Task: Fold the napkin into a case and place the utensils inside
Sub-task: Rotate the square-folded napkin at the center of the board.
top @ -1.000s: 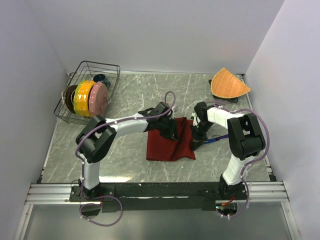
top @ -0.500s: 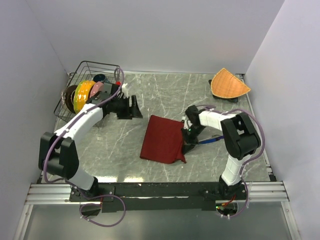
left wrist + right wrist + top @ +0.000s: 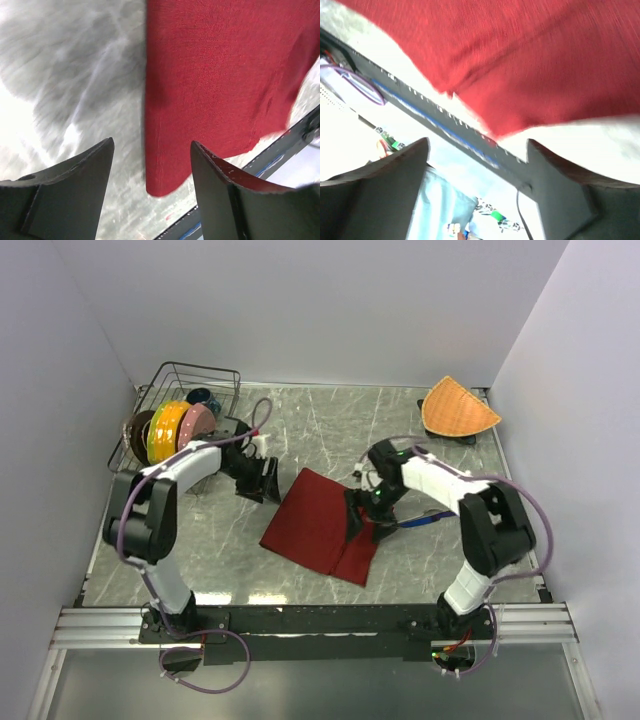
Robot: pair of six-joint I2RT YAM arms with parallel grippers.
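The dark red napkin (image 3: 318, 527) lies folded and turned diagonally on the middle of the table. Just off its upper left corner hangs my left gripper (image 3: 264, 481), open and empty. From the left wrist, the napkin (image 3: 215, 75) fills the upper right, with one corner showing between the spread fingers of that gripper (image 3: 150, 150). My right gripper (image 3: 362, 513) hovers over the napkin's right edge, also open and holding nothing. The right wrist view shows the napkin (image 3: 520, 60) above the open gripper (image 3: 477, 145). A blue-purple knife (image 3: 417, 523), one of the utensils, lies just right of the napkin under the right arm.
A wire dish rack (image 3: 222, 377) with coloured plates (image 3: 170, 432) stands at the back left, close behind the left arm. An orange woven fan-shaped mat (image 3: 458, 408) sits at the back right. Walls close the table on three sides; a metal rail (image 3: 320, 625) runs along the near edge.
Both grippers have let go of the napkin and opened. The left arm swung out toward the rack and is now beside the cloth. The napkin has shifted left and turned diagonal.
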